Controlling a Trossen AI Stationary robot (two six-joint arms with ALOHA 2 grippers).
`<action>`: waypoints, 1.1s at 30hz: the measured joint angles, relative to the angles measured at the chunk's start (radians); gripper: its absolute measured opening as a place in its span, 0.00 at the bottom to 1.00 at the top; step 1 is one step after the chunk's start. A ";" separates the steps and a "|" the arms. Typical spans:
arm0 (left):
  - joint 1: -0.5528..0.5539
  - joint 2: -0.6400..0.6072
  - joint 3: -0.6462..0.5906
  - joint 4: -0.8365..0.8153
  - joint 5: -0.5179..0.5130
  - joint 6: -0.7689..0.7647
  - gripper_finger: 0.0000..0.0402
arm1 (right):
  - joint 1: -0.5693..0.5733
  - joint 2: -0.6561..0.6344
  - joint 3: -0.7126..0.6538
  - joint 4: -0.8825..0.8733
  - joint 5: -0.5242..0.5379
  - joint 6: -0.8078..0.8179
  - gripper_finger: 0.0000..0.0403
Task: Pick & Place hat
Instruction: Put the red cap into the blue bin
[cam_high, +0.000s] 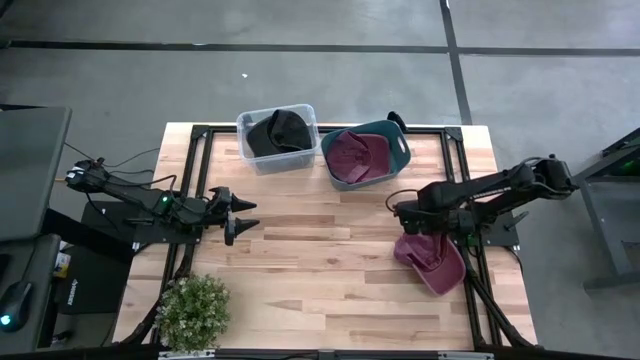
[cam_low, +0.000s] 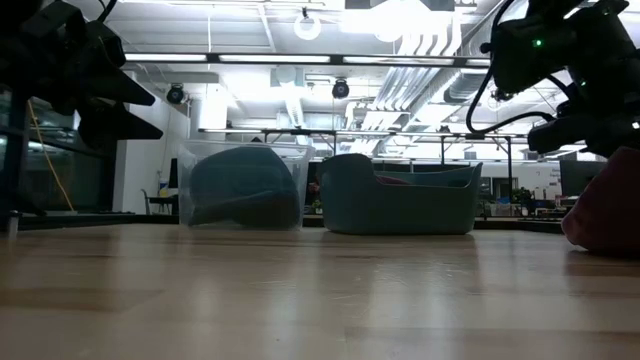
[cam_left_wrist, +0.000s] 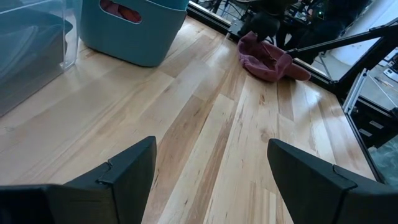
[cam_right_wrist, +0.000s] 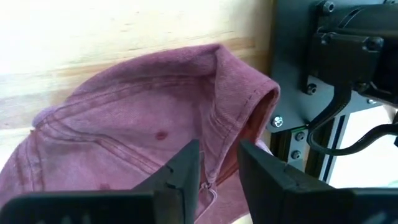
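Note:
A maroon cap (cam_high: 432, 262) lies on the wooden table near its right edge, also seen in the low view (cam_low: 612, 212) and the left wrist view (cam_left_wrist: 270, 59). My right gripper (cam_high: 412, 232) is down on the cap's far part, its fingers nearly together around a ridge of cloth (cam_right_wrist: 219, 162). My left gripper (cam_high: 245, 214) hovers open over the table's left side (cam_left_wrist: 211, 155), touching nothing. A teal bin (cam_high: 366, 155) at the far edge holds another maroon cap. A clear bin (cam_high: 278, 138) beside it holds a black cap. My right gripper pinches a raised fold of the cap's crown (cam_right_wrist: 216, 127) between its two fingers, which come from above and lie along the ridge. One layer or several, I cannot tell. The cap rests on the table, slack, with its right side against the black frame rail (cam_right_wrist: 292, 93).
A potted plant (cam_high: 193, 311) stands at the near left corner. Black frame rails (cam_high: 478, 262) run along the table's right edge beside the cap. The two bins sit side by side at the far edge. Bare wood (cam_high: 320, 250) spreads between the two grippers.

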 joint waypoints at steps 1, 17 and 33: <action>0.000 0.000 0.000 0.000 0.000 0.000 0.73 | 0.006 0.000 0.000 0.004 0.000 0.002 0.25; 0.000 0.000 0.000 0.000 0.000 0.000 0.73 | 0.205 -0.001 0.000 0.185 0.046 0.167 0.52; 0.000 0.000 0.000 0.000 0.000 0.000 0.73 | 0.206 -0.092 0.108 0.285 0.069 -0.288 0.55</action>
